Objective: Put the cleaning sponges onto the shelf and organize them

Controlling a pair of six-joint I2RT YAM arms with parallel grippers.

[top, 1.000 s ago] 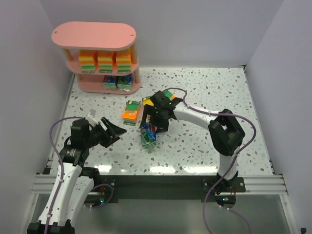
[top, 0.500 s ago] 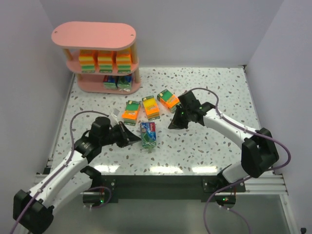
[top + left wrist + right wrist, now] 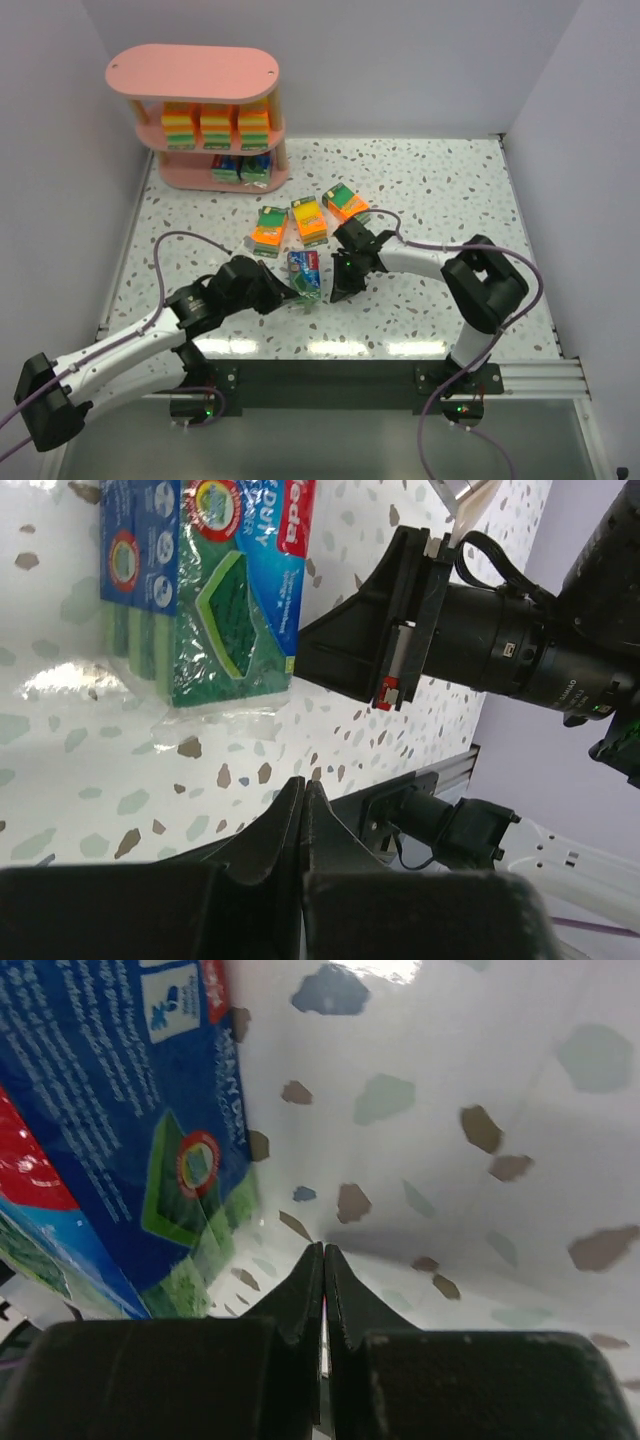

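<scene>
Here, blue-green plastic-wrapped sponge pack (image 3: 305, 273)

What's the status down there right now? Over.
Left gripper and right gripper shut, empty, flanking blue-green pack. Three orange packs loose between it and shelf. Shelf partly stocked.

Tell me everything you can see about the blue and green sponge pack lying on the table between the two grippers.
The blue-green sponge pack is rectangular and wrapped in glossy plastic. The wrap is printed blue with a red logo, and green sponges show through it. The pack lies flat on the speckled table, apart from the three orange packs behind it. The left gripper and right gripper flank it, jaws shut, and neither holds it.
</scene>
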